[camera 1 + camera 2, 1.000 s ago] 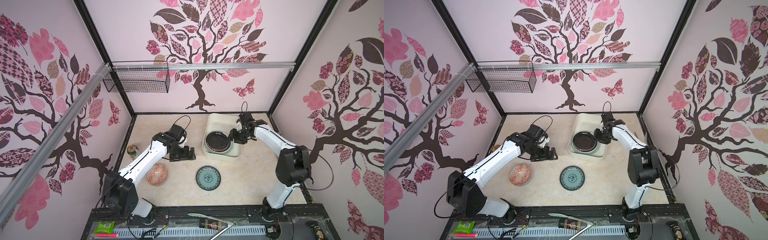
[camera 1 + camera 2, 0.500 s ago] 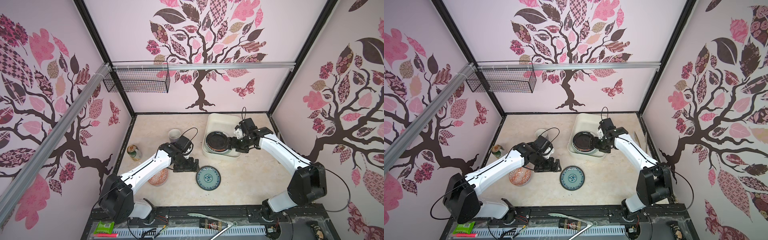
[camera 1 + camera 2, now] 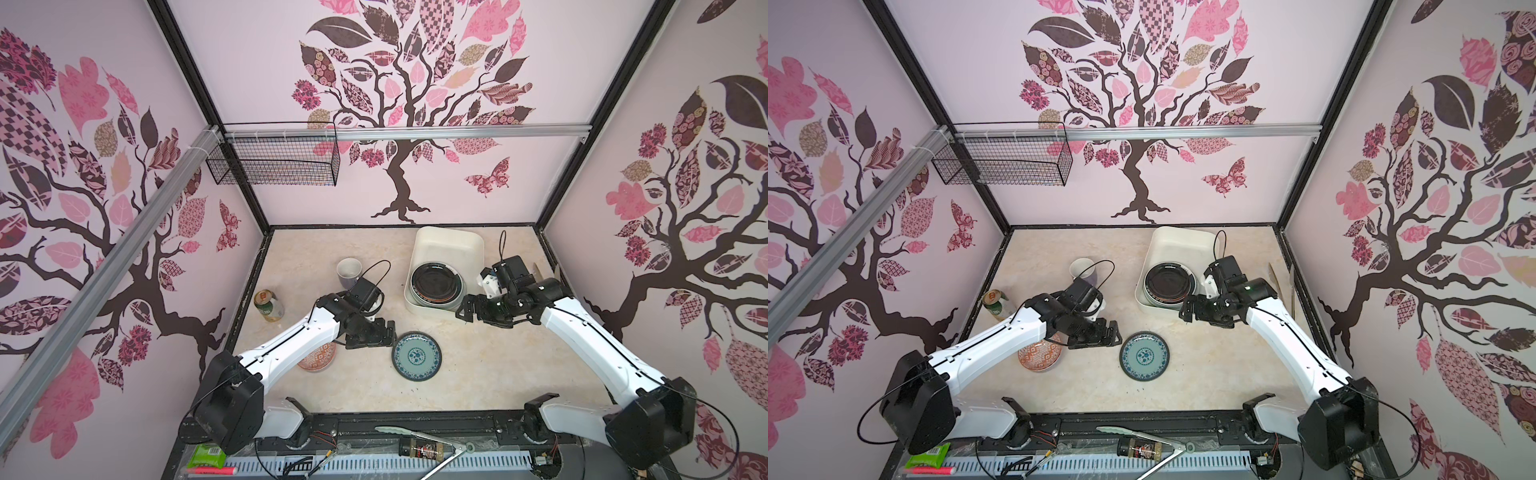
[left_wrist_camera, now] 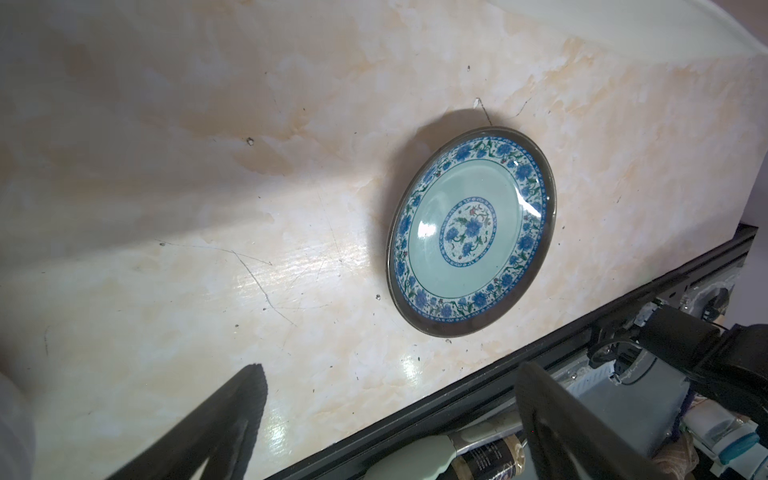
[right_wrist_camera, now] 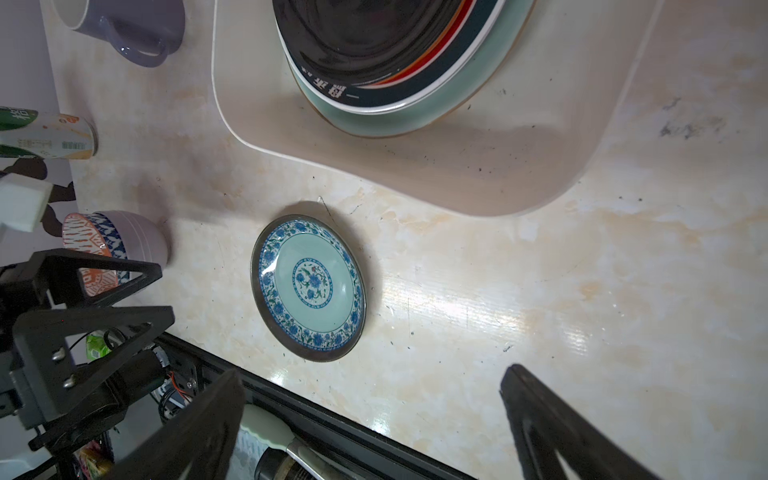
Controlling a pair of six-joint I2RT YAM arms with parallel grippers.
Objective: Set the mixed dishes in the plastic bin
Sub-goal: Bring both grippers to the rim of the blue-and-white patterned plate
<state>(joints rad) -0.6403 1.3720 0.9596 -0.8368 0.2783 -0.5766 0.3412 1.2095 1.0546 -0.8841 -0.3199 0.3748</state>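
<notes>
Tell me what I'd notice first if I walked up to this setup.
The big pink-and-brown tree behind the table catches the eye first. On the table, a black plate tops a stack inside the bin at the back right. A green plate lies alone near the front middle, with the open left hand close by on its left.

Marbled tabletop (image 3: 478,374) bears plastic bin (image 3: 449,245), mug (image 3: 348,272), can (image 3: 269,305), bowl (image 3: 318,361), flowered plate (image 3: 416,355)
</notes>
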